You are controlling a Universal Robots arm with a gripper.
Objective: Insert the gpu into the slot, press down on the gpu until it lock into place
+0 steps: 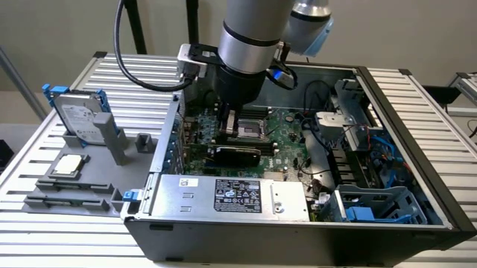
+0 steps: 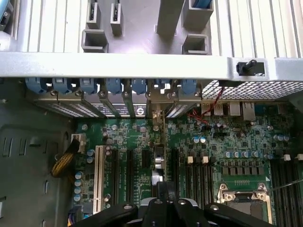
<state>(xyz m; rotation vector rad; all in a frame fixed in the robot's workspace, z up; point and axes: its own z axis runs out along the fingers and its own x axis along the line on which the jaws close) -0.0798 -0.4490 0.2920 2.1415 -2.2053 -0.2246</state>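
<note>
A ribbed aluminium table (image 1: 436,117) carries the largest container, a dark grey steel computer case (image 1: 298,243) lying open on its side. The silver robot arm (image 1: 249,33) reaches down into it from above. Inside the case, along the wall nearest the exterior camera, sits a silver boxed power supply (image 1: 231,195) with a printed label. A blue plastic drive cage (image 1: 372,207) fills the corner at the exterior view's right, and the green motherboard (image 1: 287,148) covers the floor.

The thin black gpu (image 2: 159,151) stands upright on that board, seen edge-on from the wrist, with its metal bracket against the row of blue-clipped rear openings. It lies between two long black connectors, with a white one (image 2: 99,177) further off. The black gripper (image 2: 165,207) is closed above the card's upper edge. The card hides the slot beneath it, so it cannot be told whether the gpu is fully seated.

Outside the case, a grey moulded fixture (image 1: 75,195) holds smaller parts: a silver hard drive (image 1: 78,117) standing in blue brackets, and a square processor chip (image 1: 68,164) lying flat in its own recess.
</note>
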